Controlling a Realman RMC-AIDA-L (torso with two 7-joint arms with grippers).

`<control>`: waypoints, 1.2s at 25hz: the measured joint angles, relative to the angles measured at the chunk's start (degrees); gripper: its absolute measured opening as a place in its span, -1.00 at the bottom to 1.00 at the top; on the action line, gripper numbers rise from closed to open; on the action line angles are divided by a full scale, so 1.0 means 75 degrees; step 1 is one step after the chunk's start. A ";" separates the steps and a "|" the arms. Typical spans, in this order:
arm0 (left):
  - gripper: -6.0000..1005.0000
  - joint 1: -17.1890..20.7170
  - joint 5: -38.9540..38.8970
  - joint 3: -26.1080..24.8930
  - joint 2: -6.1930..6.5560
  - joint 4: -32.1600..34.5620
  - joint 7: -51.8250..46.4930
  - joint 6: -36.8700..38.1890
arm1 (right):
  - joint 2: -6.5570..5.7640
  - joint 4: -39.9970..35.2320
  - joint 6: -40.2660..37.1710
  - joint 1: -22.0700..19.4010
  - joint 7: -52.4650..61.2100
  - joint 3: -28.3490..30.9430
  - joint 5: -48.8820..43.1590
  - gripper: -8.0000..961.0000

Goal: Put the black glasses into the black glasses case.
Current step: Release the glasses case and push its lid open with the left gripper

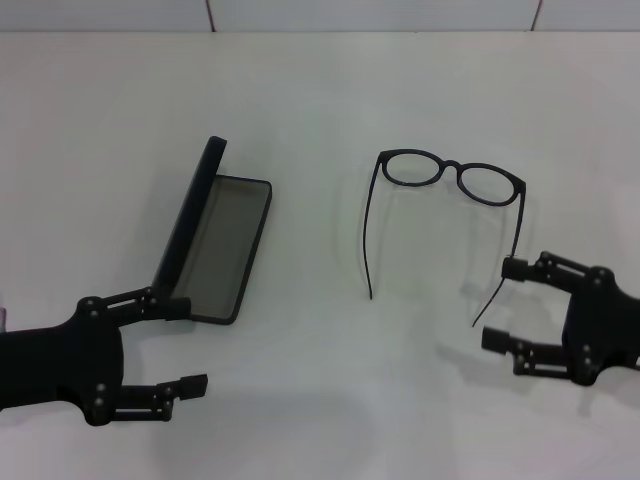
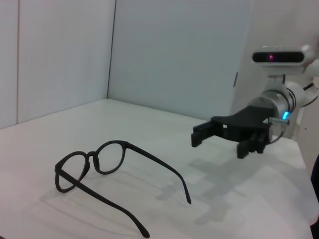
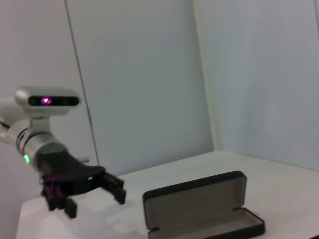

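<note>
A plain white table [image 1: 320,90] fills the head view almost to its far edge, its surface matte and evenly lit, with only soft, faint shadows. Along that far edge stands a pale grey-white wall [image 1: 380,14] built of flat panels, with thin dark seams running upright between them. In the left wrist view the panelled wall [image 2: 179,55] meets a second wall [image 2: 55,55] at a corner behind the table, and a narrow seam splits the side wall near the table's edge. In the right wrist view, light bluish-white panels [image 3: 144,74] rise behind the table, with one dark seam and one wider pale upright joint between them.
</note>
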 joint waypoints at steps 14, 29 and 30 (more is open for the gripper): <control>0.72 -0.0356 0.0026 -0.1371 0.0117 0.1553 -0.4836 0.0161 | 0.0020 0.0050 -0.0122 -0.0183 -0.0477 -0.0797 -0.0017 0.78; 0.72 -0.2591 0.3965 0.0317 0.0221 0.5358 -1.1904 0.0182 | 0.0043 0.0047 -0.0121 -0.0270 -0.0567 -0.0904 -0.0035 0.78; 0.72 -0.2650 0.4089 0.0584 0.0164 0.5617 -1.2133 0.0181 | 0.0043 0.0046 -0.0119 -0.0270 -0.0567 -0.0904 -0.0035 0.78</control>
